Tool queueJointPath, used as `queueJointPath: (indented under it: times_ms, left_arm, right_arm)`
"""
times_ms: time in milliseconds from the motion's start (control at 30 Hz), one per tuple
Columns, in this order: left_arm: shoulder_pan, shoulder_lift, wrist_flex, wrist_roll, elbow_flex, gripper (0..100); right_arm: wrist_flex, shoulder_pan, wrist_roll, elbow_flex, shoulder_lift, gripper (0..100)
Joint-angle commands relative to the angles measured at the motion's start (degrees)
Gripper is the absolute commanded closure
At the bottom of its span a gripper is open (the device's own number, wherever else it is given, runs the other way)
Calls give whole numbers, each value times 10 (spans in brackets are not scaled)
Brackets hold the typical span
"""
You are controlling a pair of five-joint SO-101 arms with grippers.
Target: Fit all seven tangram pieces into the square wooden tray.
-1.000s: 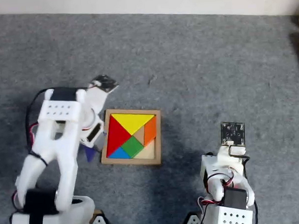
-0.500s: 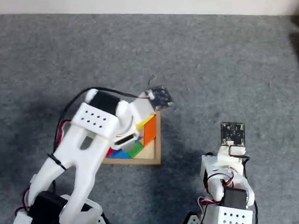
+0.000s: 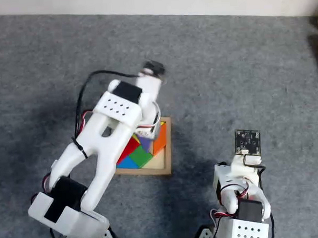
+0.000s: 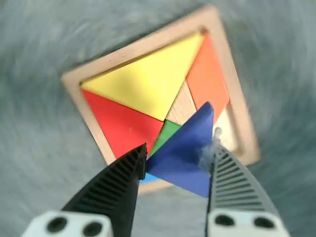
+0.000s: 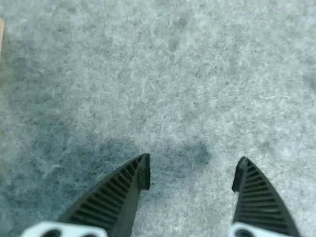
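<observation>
Currently, left end effector [image 4: 178, 148] clenched on blue piece [image 4: 183, 159] above tray [image 4: 74, 79], right end effector [image 5: 192, 160] released.

Probably a small robotics lab or hobby bench. Two white arms [image 3: 97, 164] [image 3: 241, 199] are mounted at the near edge of a table [image 3: 287, 145] covered in grey felt [image 3: 241, 68].

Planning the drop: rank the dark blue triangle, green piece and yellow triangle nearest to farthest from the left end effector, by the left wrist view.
1. The dark blue triangle, held in the left end effector.
2. The green piece, just beyond, partly under that triangle.
3. The yellow triangle, along the tray's far rim.
</observation>
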Motion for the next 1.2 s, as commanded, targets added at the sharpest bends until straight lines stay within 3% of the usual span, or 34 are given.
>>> queueJointPath:
  times_ms: [0,67,333,633,800,1000,1167]
  left_arm:
    - [11,-4,49,264,-75,925]
    - [20,2,71,286,-87,905]
    - [22,3,79,345,-70,649]
    - [-4,-4,79,342,-88,646]
    - [-69,-18,106,295,-121,736]
    - [-128,-105,115,178,-98,996]
    - [-174,-199,106,126,-12,997]
  right_arm:
    - [2,7,6,74,-3,728]
    - [2,7,6,74,-3,728]
    - [2,7,6,74,-3,728]
    - [2,7,6,74,-3,728]
    - [2,7,6,74,-4,728]
    - [-19,48,4,73,-6,748]
    - [-49,49,5,64,-6,872]
